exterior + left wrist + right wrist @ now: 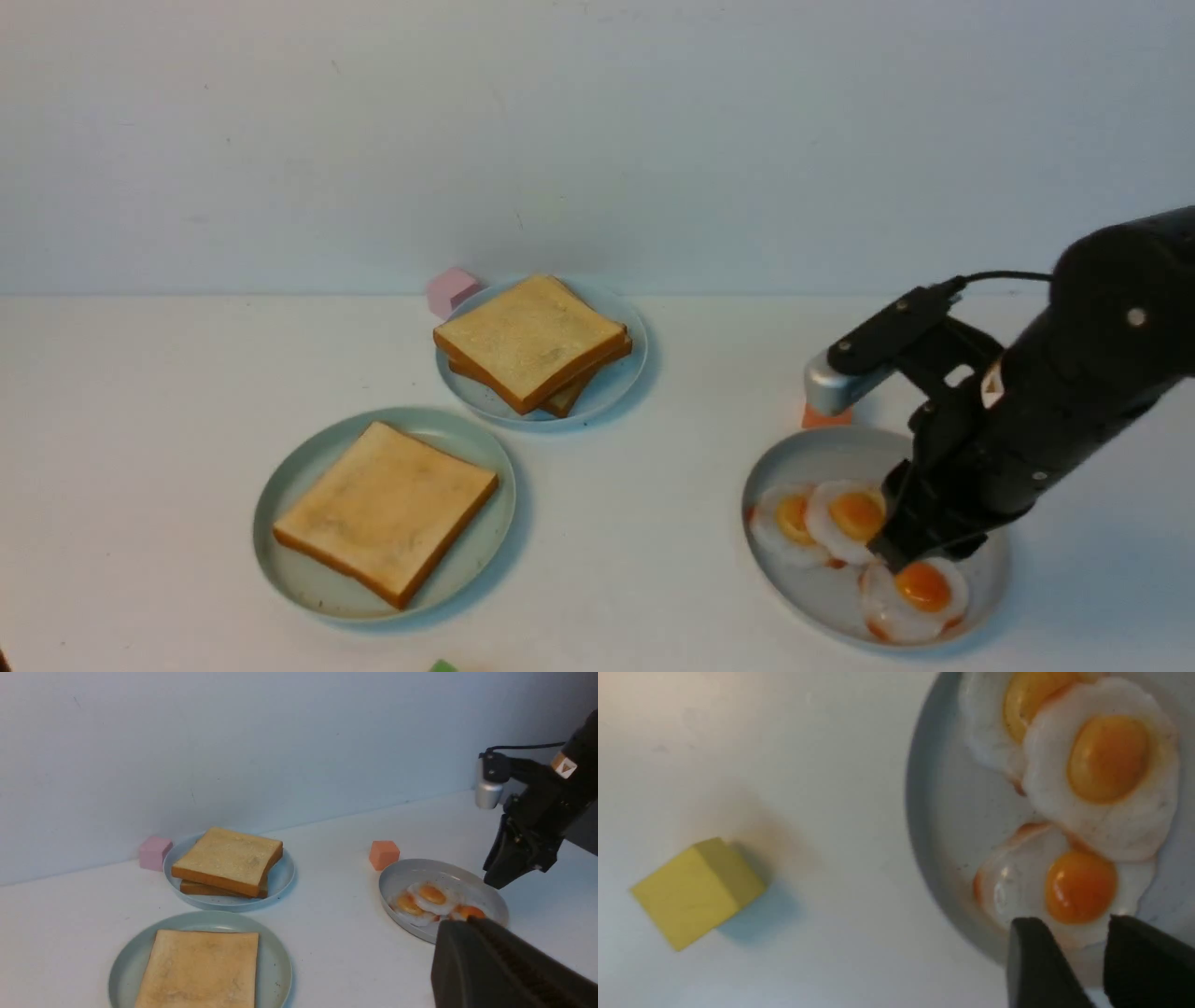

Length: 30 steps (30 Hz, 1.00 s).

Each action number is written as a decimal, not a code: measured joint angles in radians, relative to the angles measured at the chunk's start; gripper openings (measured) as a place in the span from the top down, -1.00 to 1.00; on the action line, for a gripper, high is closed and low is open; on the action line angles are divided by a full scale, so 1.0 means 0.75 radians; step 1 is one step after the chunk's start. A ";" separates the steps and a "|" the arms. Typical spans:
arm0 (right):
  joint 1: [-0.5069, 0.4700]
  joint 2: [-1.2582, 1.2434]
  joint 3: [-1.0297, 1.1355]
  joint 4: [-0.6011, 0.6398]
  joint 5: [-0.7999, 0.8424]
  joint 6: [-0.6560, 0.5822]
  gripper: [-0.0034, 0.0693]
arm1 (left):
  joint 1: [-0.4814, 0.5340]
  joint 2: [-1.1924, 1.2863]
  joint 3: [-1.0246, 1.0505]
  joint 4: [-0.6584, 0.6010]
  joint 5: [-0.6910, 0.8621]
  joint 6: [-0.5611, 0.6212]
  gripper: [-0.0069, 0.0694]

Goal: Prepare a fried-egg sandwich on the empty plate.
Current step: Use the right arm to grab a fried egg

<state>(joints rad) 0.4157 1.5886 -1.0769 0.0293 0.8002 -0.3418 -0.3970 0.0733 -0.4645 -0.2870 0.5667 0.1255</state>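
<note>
Mint-green plate [280,485], lower left in front view, carries one toast slice [385,509]. Right pincer [887,557] narrowly parted over nearest fried egg [920,593] on grey plate [803,448], lower right. Left pincer [462,926] closed.

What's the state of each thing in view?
mint-green plate: one toast slice on it, no egg.
blue-grey plate: two toast slices, stacked askew.
grey plate: three fried eggs, overlapping.
right gripper: open, tips at the nearest egg's edge.
left gripper: shut.
</note>
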 joint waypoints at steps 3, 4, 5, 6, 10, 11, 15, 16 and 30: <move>0.014 0.056 -0.010 -0.080 -0.072 -0.001 -0.23 | 0.000 -0.004 0.010 -0.001 -0.001 -0.024 0.85; 0.014 0.108 -0.014 -0.137 -0.120 -0.005 -0.49 | 0.000 -0.004 0.010 -0.001 -0.001 -0.034 0.85; 0.014 0.138 -0.017 -0.166 -0.135 -0.017 -0.63 | 0.000 -0.004 0.010 -0.005 -0.001 -0.036 0.85; 0.014 0.162 -0.017 -0.185 -0.142 -0.035 -0.73 | 0.000 -0.004 0.010 -0.005 -0.001 -0.037 0.85; 0.014 0.254 -0.023 -0.238 -0.168 -0.107 -0.95 | 0.000 -0.004 0.010 -0.007 0.003 -0.038 0.85; 0.014 0.268 -0.025 -0.243 -0.173 -0.113 -0.95 | 0.000 -0.004 0.010 -0.006 0.004 -0.038 0.85; 0.003 0.385 -0.085 -0.258 -0.233 -0.137 -0.90 | 0.000 -0.004 0.010 -0.009 0.018 -0.039 0.85; 0.003 0.390 -0.088 -0.258 -0.233 -0.137 -0.89 | 0.000 -0.004 0.010 -0.009 0.018 -0.039 0.85; -0.008 0.470 -0.173 -0.242 -0.172 -0.232 -0.52 | 0.000 -0.004 0.010 -0.061 0.018 -0.042 0.85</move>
<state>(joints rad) 0.4098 1.9409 -1.2069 -0.1522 0.6714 -0.5160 -0.3970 0.0706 -0.4569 -0.3327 0.5800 0.0939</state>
